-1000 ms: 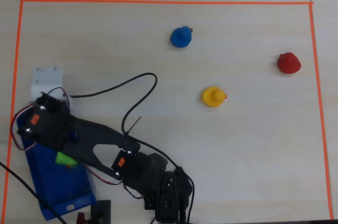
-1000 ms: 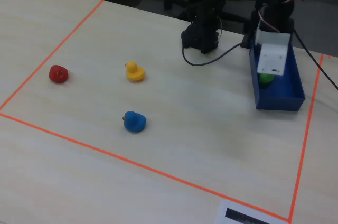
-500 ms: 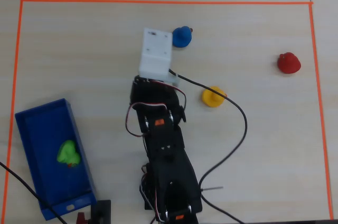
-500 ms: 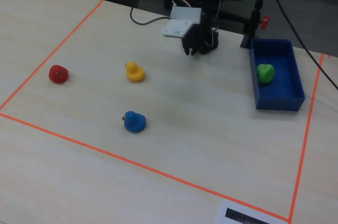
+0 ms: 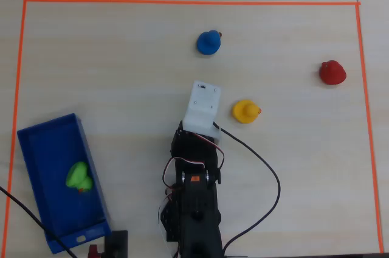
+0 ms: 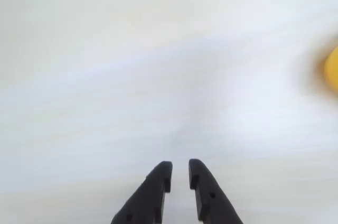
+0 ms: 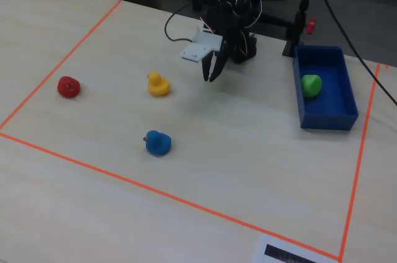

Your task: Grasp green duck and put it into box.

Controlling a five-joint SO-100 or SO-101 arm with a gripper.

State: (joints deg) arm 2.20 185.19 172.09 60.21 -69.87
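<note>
The green duck lies inside the blue box at the lower left of the overhead view. In the fixed view the duck rests in the box at the right. My gripper hangs over bare table in front of the arm's base, well apart from the box. In the wrist view its black jaws stand almost together with nothing between them. In the overhead view the white wrist mount hides the fingers.
A yellow duck sits just right of the wrist mount and shows at the right edge of the wrist view. A blue duck and a red duck lie farther off. Orange tape borders the workspace.
</note>
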